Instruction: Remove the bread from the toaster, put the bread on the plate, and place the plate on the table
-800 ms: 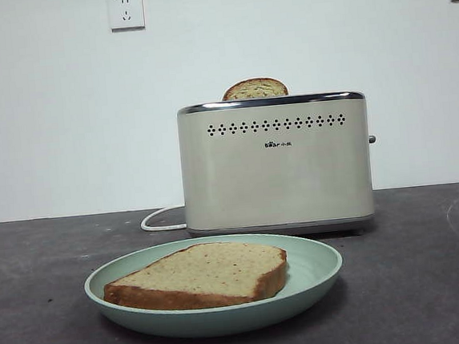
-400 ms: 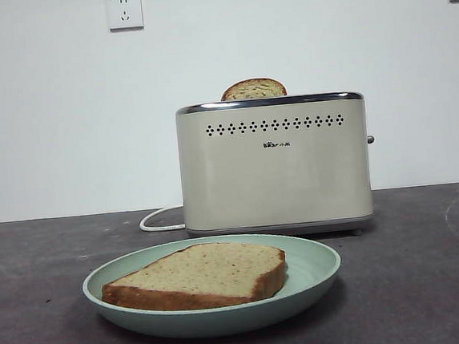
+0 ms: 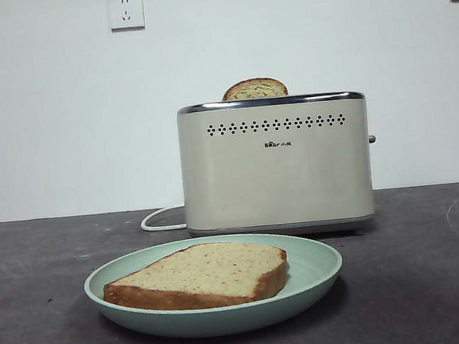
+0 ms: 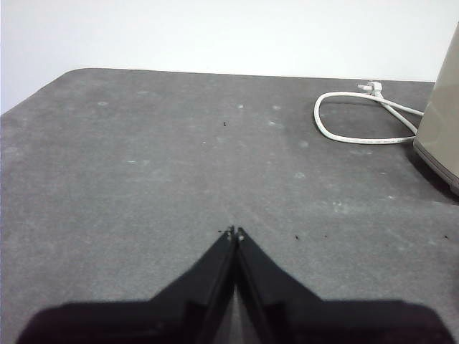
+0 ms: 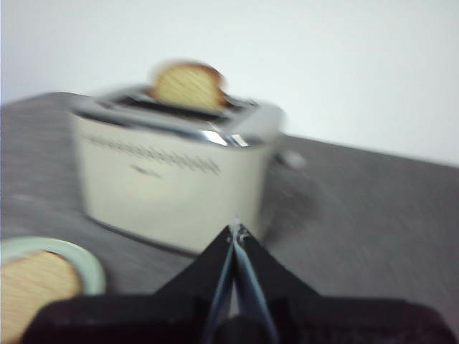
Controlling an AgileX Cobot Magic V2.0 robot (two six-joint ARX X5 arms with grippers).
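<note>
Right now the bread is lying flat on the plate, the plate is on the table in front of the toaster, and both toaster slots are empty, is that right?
Not quite: the toaster isn't empty. The front view shows a second slice poking out of its top. The rest holds: the bread lies flat on the plate, which sits on the table before the toaster.

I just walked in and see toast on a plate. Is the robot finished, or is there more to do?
It doesn't look finished. The bread lies flat on the plate, and the plate rests on the table in front of the toaster. Nothing is in hand: the left gripper and right gripper have their fingers shut on nothing, away from the plate. A second slice stands in the toaster.
</note>
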